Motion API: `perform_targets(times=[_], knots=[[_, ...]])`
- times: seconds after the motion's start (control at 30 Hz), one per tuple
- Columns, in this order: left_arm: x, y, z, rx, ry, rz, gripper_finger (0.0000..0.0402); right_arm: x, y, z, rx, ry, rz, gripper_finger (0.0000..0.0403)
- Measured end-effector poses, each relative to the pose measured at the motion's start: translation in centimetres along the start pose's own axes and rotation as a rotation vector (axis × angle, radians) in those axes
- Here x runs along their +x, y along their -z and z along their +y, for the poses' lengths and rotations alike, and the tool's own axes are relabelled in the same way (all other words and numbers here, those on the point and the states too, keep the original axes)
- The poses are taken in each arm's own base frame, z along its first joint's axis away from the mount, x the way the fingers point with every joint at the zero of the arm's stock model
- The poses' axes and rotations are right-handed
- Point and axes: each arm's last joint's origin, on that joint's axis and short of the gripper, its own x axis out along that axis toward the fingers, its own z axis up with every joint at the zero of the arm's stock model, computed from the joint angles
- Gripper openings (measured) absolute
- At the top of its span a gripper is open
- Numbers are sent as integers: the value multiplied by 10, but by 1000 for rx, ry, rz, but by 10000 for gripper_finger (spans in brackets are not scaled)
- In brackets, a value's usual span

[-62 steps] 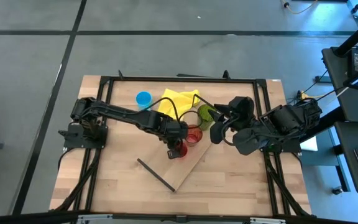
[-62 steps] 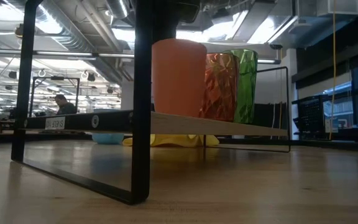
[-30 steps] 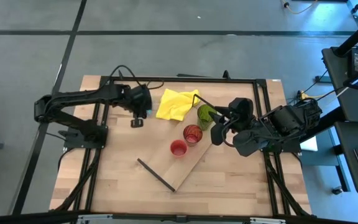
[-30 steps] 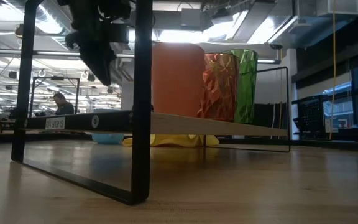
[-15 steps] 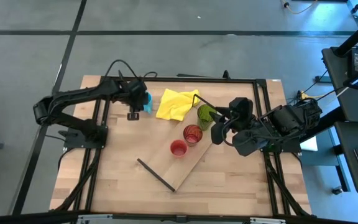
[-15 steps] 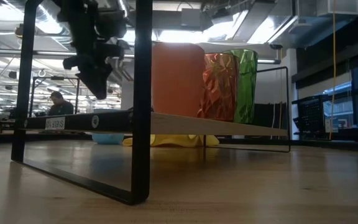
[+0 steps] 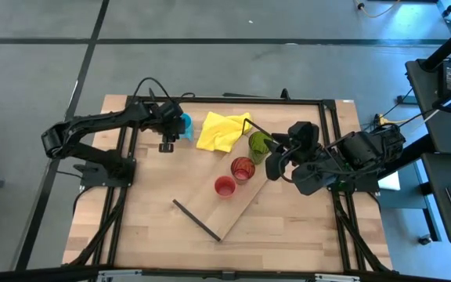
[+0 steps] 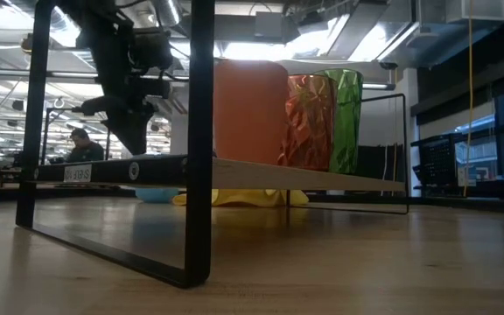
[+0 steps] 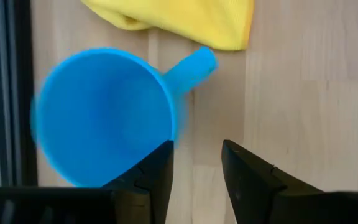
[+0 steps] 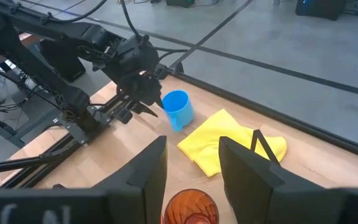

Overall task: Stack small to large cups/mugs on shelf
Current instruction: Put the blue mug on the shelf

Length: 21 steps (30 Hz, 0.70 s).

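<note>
The blue handled mug stands upright on the tabletop near the far left, its handle pointing at the yellow cloth. My left gripper hangs open just above it, with one finger over the rim by the handle and the other over bare wood. The small red cup, the dark red glass and the green tumbler stand in a row on the slanting shelf board. My right gripper waits open beside the green tumbler.
A yellow cloth lies crumpled on the table between the mug and the shelf's far end. The shelf's black end bars rise at each end. A black frame borders the table. Bare wood shows on the near half.
My left gripper has come away from the small red cup on the shelf and travelled toward the table's far left. Over the last second it has sunk steadily toward the blue mug. The three cups on the shelf and my right arm have stayed still.
</note>
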Motion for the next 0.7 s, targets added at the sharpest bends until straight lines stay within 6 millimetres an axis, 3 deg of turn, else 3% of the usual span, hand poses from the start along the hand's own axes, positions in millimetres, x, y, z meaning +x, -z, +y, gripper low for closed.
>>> perform_targets(times=[0.17, 0.43, 0.7], knots=[[3, -1, 0, 0, 5, -14, 108, 0, 1, -3, 18, 20, 10, 147], [11, 1, 2, -17, 37, 14, 11, 0, 3, -6, 42, 40, 25, 147], [3, -2, -1, -66, 47, -41, 11, 0, 3, -6, 56, 40, 27, 147]])
